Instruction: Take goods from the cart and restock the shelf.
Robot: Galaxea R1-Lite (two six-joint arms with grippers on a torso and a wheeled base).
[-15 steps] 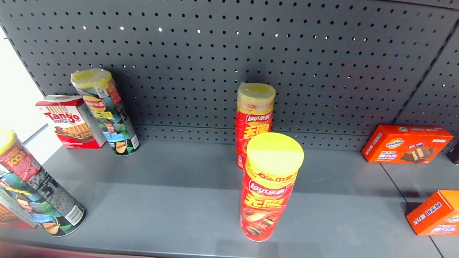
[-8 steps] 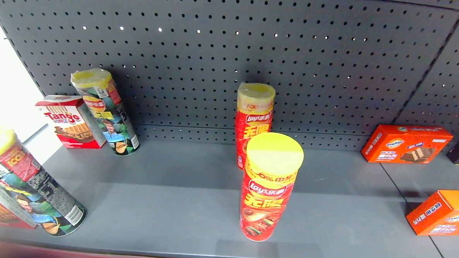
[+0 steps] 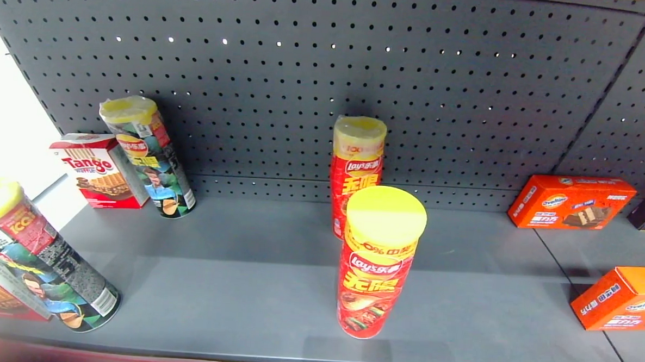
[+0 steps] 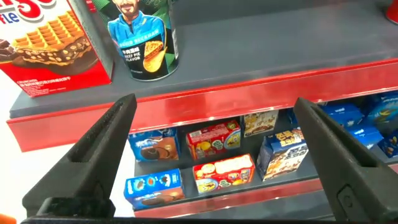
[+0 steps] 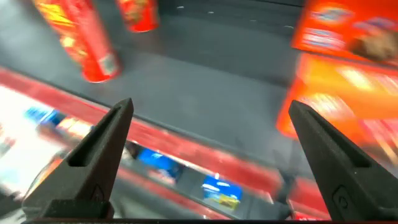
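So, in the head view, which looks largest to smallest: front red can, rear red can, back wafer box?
Largest: front red can, though it is nearest the camera.
Then rear red can and back wafer box: about alike, so not ranked; the rear can is partly hidden.

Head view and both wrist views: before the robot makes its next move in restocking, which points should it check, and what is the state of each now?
1. The left gripper is open and empty: ok.
2. The right gripper is open and empty: ok.
3. The front red can stands upright on the shelf: ok.
4. Bare shelf between the front red can and the dark can for new goods: ok.
5. An item held ready to place: not ok.
6. Where the cart stands: cannot tell.
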